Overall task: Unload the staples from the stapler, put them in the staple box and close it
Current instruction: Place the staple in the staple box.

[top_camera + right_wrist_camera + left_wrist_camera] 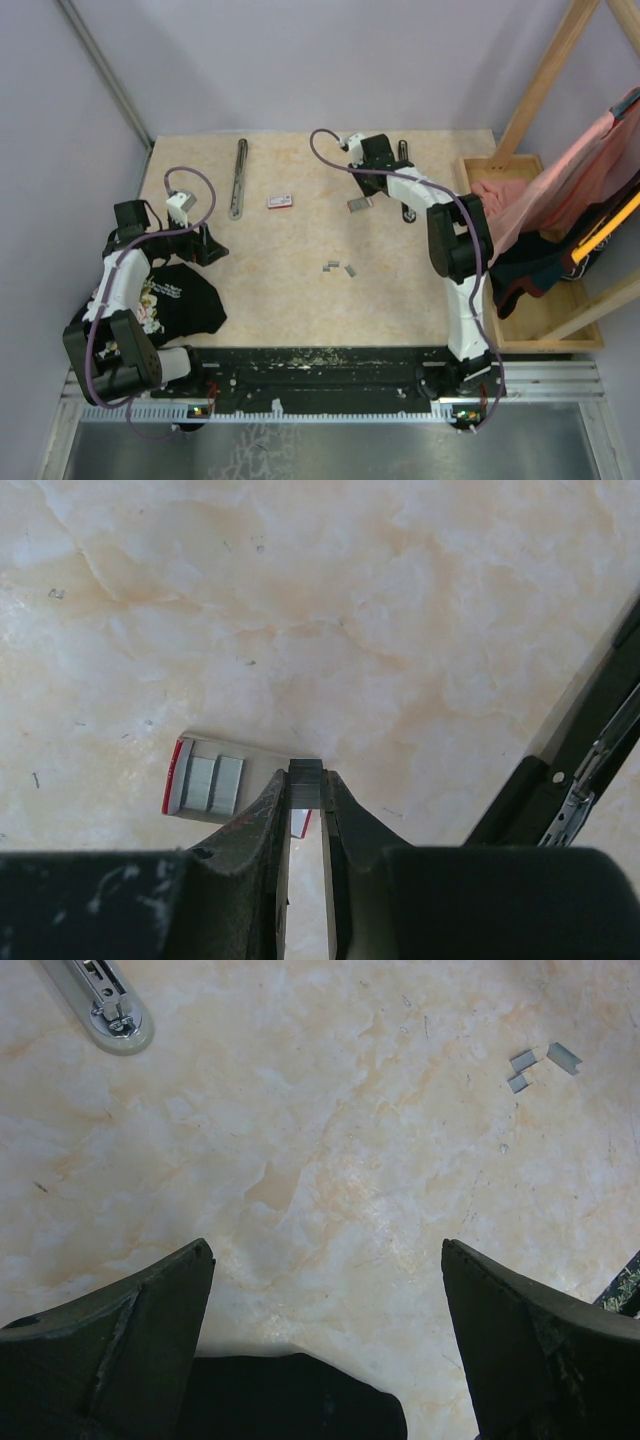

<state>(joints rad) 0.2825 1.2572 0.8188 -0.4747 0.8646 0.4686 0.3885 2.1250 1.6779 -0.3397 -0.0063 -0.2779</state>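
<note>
My right gripper [306, 782] is shut on a short grey block of staples [306, 776], held above the table at the back. Just right of it lies the black stapler [560, 780], opened with its metal rail showing; the right arm partly covers this stapler [405, 160] in the top view. Three loose staples [338, 267] lie mid-table, and the left wrist view catches these staples [540, 1065] too. My left gripper [325, 1260] stands wide open with nothing in it, low over the table's left side [205, 245].
An open red-edged tray [215, 785] holding two staple blocks lies below my right fingers. A small red-and-white box [281, 201] and a long silver stapler [238, 178] lie back left. A black T-shirt [180, 300] lies under the left arm. A wooden crate [545, 320] holds clothes on the right.
</note>
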